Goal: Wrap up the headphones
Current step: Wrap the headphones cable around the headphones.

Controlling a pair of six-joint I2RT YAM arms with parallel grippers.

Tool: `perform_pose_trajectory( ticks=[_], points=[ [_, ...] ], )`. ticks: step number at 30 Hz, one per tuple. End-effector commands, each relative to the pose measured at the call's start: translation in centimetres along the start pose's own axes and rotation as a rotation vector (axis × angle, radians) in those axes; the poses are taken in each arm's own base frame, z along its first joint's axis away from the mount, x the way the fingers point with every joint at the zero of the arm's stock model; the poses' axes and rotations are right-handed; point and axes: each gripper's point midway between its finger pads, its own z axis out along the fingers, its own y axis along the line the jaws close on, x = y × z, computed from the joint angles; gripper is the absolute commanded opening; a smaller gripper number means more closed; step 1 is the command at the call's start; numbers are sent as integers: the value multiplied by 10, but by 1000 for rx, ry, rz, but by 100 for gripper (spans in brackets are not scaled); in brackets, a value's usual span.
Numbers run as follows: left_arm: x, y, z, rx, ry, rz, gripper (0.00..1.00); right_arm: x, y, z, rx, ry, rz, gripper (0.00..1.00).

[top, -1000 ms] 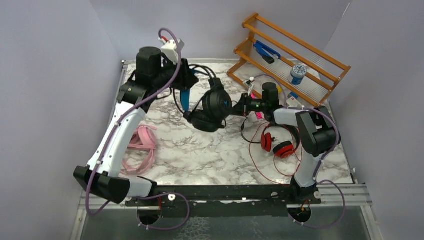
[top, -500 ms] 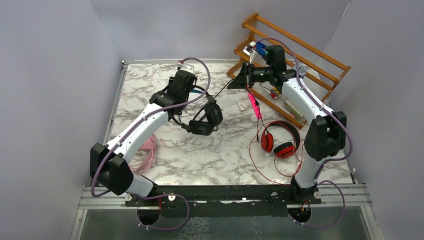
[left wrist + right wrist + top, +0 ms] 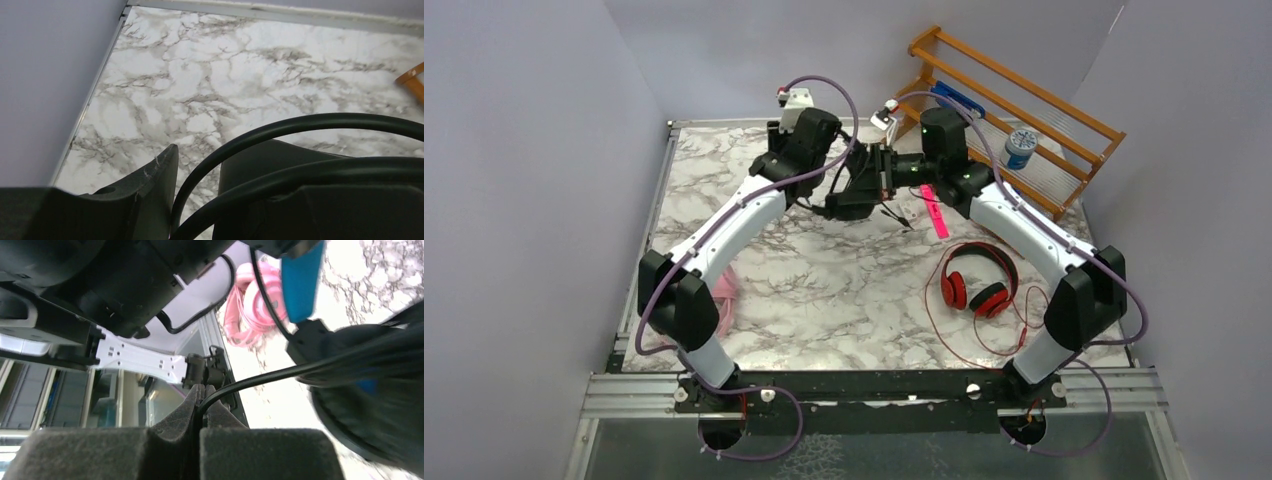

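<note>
Near the back wall, left gripper (image 3: 840, 182) held black headphones (image 3: 360, 412); right gripper (image 3: 200, 390) pinched the cord (image 3: 260, 375); tugging could snap it.

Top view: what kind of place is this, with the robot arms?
Most likely a robot lab test cell. The left arm and right arm are bolted to a metal rail, plain grey walls box in the marble table, and red headphones lie there as practice things.

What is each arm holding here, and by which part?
The right gripper pinches the black headphones' cable between its fingers; the left gripper appears to hold that headset by its headband.
</note>
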Motion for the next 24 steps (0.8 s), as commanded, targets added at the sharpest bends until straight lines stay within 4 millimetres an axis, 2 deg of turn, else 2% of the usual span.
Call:
perform_pose_trajectory(
  ticks=[1,6,11,17,24],
  points=[
    [-34,-7,7,-72,-43,-284,0,-6,48,24,-1,-124,-79,0],
    [-70,-29,1,36,-54,-492,0,7,37,40,96,-236,-134,1],
    [-102,-42,-9,174,-45,-646,0,24,19,30,170,-298,-191,6],
    [-121,-52,-25,390,45,-814,0,39,9,12,187,-369,-272,9],
    [-139,-49,-62,568,65,-880,0,56,-10,11,175,-415,-285,11]
  ],
)
